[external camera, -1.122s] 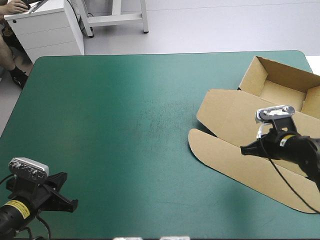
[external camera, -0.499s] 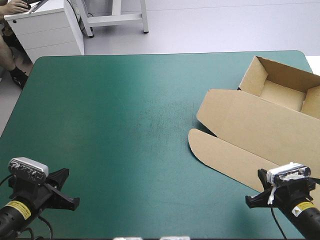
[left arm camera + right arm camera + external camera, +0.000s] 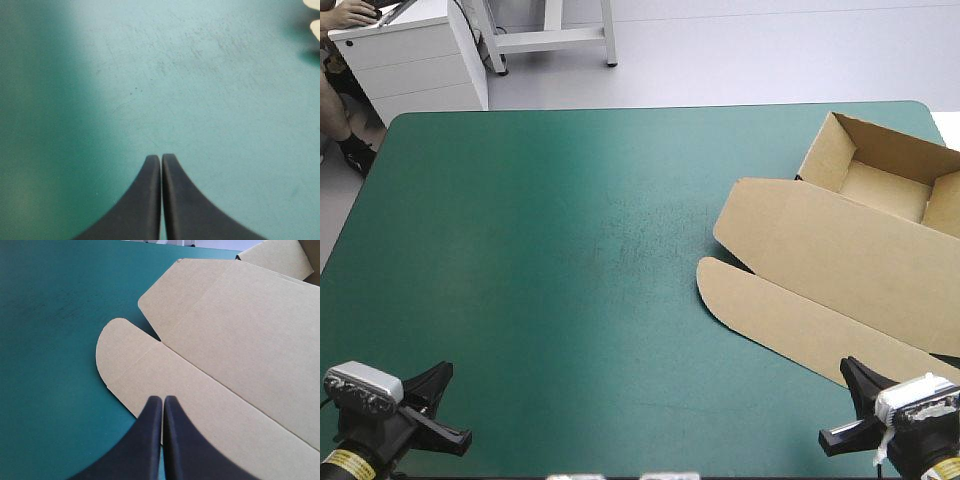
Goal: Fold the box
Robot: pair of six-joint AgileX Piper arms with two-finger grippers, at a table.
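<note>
Now the box (image 3: pixel 820 250) lies at the table's (image 3: pixel 520 250) right side, an open tray with its lid flat. The left gripper (image 3: pixel 161 159), well apart from it, and the right gripper (image 3: pixel 163 400), above the lid's edge, both have their fingers pressed together.

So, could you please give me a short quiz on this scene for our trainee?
1. True or false: the left hand is shut on the box.
2. Which part of the table holds the box? A) left side B) right side C) near left corner
3. Fill in: the right hand is ____ (open or shut).
Key: 1 false; 2 B; 3 shut.
</note>
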